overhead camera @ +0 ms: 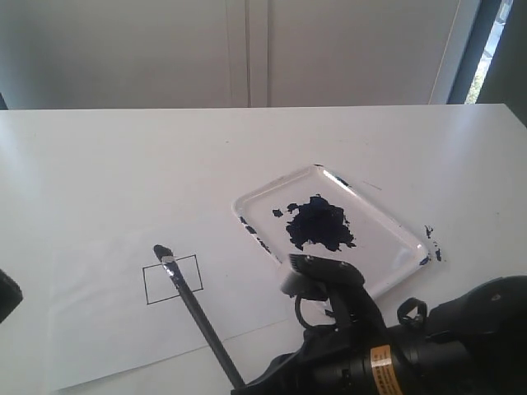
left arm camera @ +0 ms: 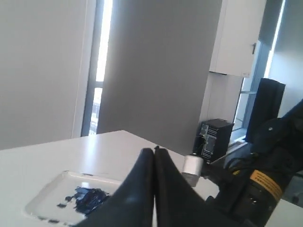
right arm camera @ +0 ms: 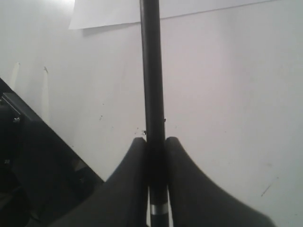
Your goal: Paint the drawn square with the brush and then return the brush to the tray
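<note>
The right end effector (right arm camera: 155, 141) pinches the brush (right arm camera: 151, 71) tight. The left end effector (left arm camera: 154, 150) is squeezed closed, with its tips touching.

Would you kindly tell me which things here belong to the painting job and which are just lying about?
Job: brush, gripped by the right hand; drawn square on the paper sheet; tray with its blue paint blob.
Lying about: blue specks on the table beside the tray; left hand, shut and empty.

Seemingly an office or lab room; a plain white table (overhead camera: 123, 164) lies under both jaws; beyond the left gripper (left arm camera: 154, 151) stand a tall window (left arm camera: 101, 71), grey wall panels (left arm camera: 156, 71), a black computer tower (left arm camera: 215, 138).
</note>
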